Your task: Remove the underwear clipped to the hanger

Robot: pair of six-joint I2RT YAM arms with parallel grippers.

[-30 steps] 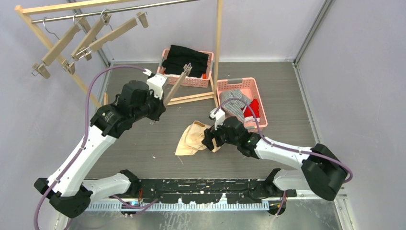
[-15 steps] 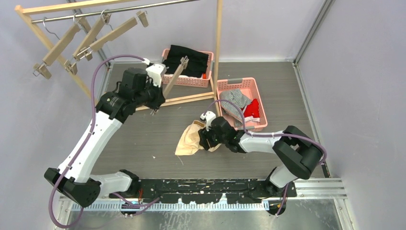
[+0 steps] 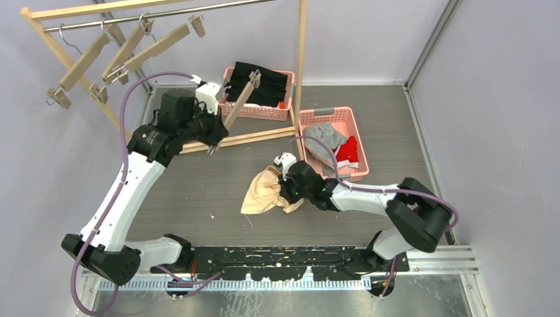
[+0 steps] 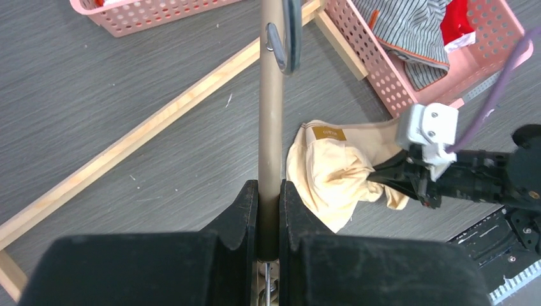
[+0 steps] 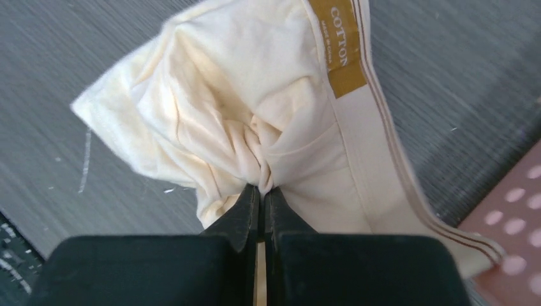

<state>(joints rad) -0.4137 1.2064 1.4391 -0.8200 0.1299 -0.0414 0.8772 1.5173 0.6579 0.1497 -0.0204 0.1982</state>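
Note:
A cream underwear piece (image 3: 263, 191) (image 5: 255, 108) (image 4: 332, 169) lies crumpled on the grey floor. My right gripper (image 3: 285, 190) (image 5: 261, 191) is shut on a bunched fold of it. My left gripper (image 3: 214, 132) (image 4: 270, 201) is shut on a bare wooden hanger (image 3: 239, 104) (image 4: 270, 115), held up above the floor with nothing clipped to it. Striped underwear (image 3: 321, 142) (image 4: 411, 29) and red underwear (image 3: 347, 150) (image 4: 458, 20) lie in the pink basket (image 3: 356, 173) at right.
A second pink basket (image 3: 259, 111) at the back holds black folded clothes (image 3: 256, 82). A wooden rack (image 3: 300, 63) stands between the baskets, its base bar (image 3: 251, 137) on the floor. Three empty hangers (image 3: 112, 56) hang on the rail at top left.
My right gripper has closed on the cream underwear, pinching its cloth into a fold. The left arm has carried the hanger slightly back.

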